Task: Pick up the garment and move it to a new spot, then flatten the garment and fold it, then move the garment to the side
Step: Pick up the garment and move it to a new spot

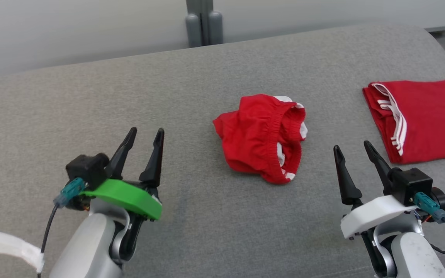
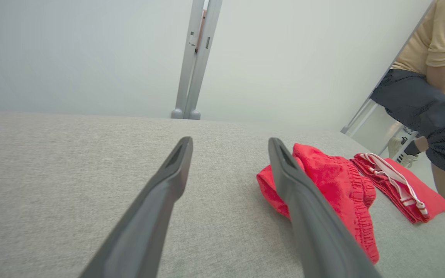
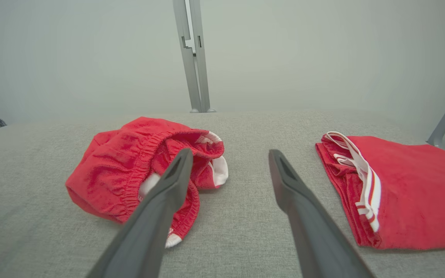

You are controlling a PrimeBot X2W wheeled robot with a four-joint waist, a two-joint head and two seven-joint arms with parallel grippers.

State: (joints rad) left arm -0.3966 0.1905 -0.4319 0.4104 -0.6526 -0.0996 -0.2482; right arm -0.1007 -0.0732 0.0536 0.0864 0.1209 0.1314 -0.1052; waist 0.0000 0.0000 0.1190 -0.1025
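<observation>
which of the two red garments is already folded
The right garment: it lies flat in a neat rectangle, with white stripes along its left edge. The middle garment is a crumpled heap.

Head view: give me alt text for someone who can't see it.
A crumpled red garment with white trim lies in the middle of a grey padded surface, with a folded red garment at the right edge. The left tool and right tool, both open and empty, point up from the lower corners.
</observation>
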